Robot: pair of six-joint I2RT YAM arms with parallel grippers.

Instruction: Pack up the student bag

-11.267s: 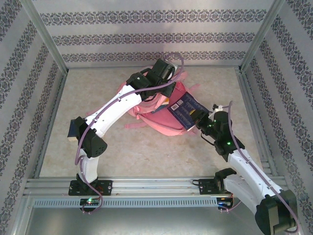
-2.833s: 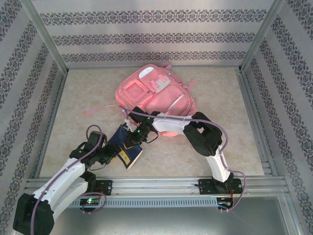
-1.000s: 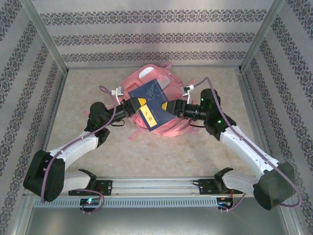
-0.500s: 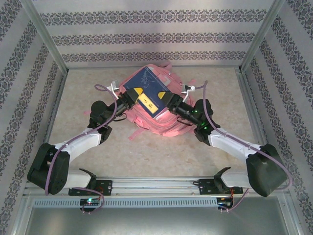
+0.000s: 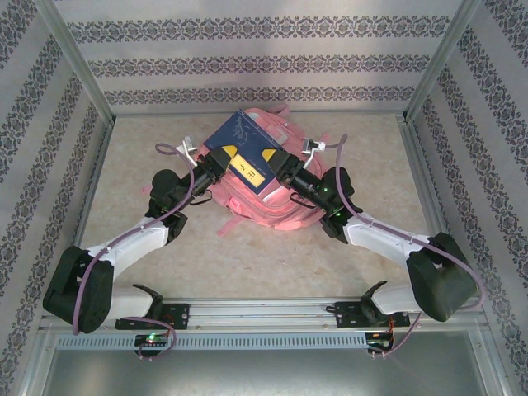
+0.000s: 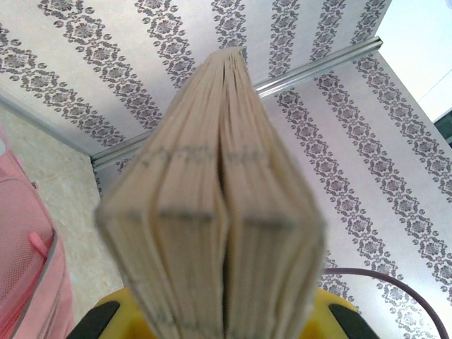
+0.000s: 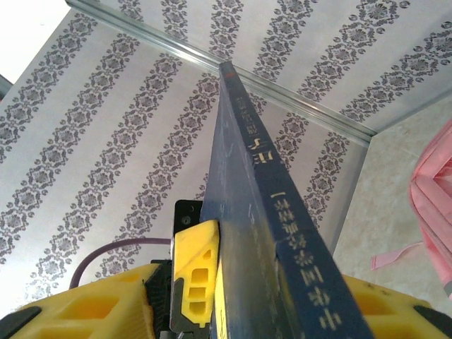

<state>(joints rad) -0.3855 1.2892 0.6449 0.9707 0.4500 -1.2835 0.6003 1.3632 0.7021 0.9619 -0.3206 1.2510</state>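
Observation:
The student bag (image 5: 285,210) is a pink backpack lying flat at the back middle of the table. A thick dark blue book (image 5: 246,142) with yellow patches hangs tilted above the bag's far half. My left gripper (image 5: 219,163) is shut on the book's near left corner; the left wrist view looks along its page edges (image 6: 219,212) between yellow fingers (image 6: 120,314). My right gripper (image 5: 280,168) is closing on the near right corner. In the right wrist view a yellow finger (image 7: 196,268) presses flat on the cover beside the spine (image 7: 296,247); the right gripper's own two fingers show on either side of the book.
Patterned walls and metal frame posts (image 5: 82,78) enclose the table on three sides. Pink straps (image 5: 235,227) trail from the bag toward me and to the left. Bare tabletop (image 5: 264,264) lies between the bag and the arm bases.
Both arms lifted the book over the bag. The right gripper's jaws are now wider apart around the book's corner. The left grip stayed the same.

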